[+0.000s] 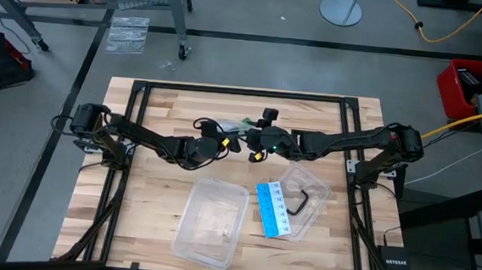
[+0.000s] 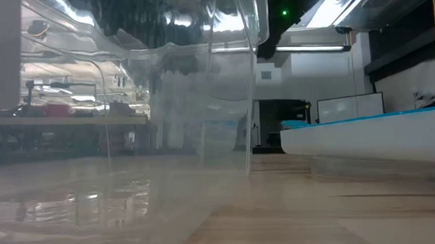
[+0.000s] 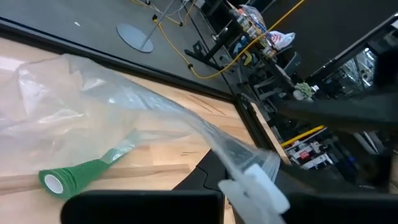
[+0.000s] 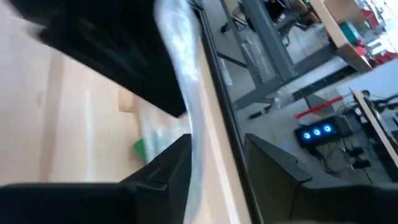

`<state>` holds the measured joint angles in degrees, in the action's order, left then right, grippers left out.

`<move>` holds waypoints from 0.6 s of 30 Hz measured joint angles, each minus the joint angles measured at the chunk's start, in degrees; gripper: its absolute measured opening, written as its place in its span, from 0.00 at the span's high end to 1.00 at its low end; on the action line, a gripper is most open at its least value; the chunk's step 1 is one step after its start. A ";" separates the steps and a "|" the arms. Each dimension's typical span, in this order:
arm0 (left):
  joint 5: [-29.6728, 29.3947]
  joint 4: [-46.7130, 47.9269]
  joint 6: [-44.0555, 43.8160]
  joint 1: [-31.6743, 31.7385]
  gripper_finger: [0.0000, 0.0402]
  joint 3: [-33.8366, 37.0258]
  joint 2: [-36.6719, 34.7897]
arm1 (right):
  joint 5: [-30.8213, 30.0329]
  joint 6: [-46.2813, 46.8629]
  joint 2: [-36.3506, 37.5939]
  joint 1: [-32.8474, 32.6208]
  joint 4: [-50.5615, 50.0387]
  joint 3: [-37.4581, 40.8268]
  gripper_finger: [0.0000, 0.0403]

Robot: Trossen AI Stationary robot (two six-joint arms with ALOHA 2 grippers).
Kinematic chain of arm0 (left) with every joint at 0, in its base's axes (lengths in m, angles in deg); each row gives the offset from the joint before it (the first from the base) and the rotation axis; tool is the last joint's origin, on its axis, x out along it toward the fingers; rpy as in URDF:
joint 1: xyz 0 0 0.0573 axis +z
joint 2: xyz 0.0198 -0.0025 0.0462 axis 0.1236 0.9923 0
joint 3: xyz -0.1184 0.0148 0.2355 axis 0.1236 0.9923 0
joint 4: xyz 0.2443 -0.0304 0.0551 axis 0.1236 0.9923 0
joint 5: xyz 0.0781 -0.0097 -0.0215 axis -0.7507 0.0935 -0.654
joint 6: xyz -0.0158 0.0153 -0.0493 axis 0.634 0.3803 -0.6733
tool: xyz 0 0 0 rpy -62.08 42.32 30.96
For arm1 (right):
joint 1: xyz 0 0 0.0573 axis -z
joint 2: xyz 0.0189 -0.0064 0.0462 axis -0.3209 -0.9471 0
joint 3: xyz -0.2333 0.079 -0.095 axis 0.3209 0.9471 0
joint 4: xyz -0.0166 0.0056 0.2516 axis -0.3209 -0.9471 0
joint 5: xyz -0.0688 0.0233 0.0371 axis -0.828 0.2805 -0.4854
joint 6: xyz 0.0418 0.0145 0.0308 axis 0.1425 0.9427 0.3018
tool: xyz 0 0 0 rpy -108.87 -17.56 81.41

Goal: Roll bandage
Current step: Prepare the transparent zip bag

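The dark green bandage [image 3: 68,177] is a small roll lying on the table. It sits at the mouth of the crumpled clear wrapper [image 3: 93,112], with a green tail running into it. It also shows in the high view [image 1: 243,122] and the right wrist view [image 4: 140,148]. My left gripper [image 1: 223,144] is shut on the wrapper's end at the table's middle. My right gripper [image 1: 254,141] faces it, open. The wrapper strip [image 4: 194,124] runs between its fingers, close along one finger [image 4: 174,165]. I cannot tell whether they touch. My left gripper pinches the wrapper's whitish bunched end [image 3: 252,186] between its two fingers. The fingers come in high and nearly level from the table's left. From there the wrapper stretches away, drawn out in a band [image 3: 205,134], and its wider part rests on the table by the bandage.
A clear plastic tub [image 1: 211,222] stands near the front middle and fills the low view [image 2: 202,100]. To its right, a clear lid or tray [image 1: 314,191] holds a blue-and-white card [image 1: 273,210] and a black bent key [image 1: 301,199]. A black frame rail [image 1: 244,93] runs along the far edge.
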<state>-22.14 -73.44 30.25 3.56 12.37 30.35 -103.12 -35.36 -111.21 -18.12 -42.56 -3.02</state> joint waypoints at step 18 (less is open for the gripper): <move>0.04 -1.04 0.04 -1.21 1.00 0.00 -0.09 | 12.31 4.13 -0.04 3.59 -4.48 0.00 0.86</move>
<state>-22.10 -74.48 30.29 2.35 12.37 30.26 -90.81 -31.23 -111.26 -14.53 -47.04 -3.02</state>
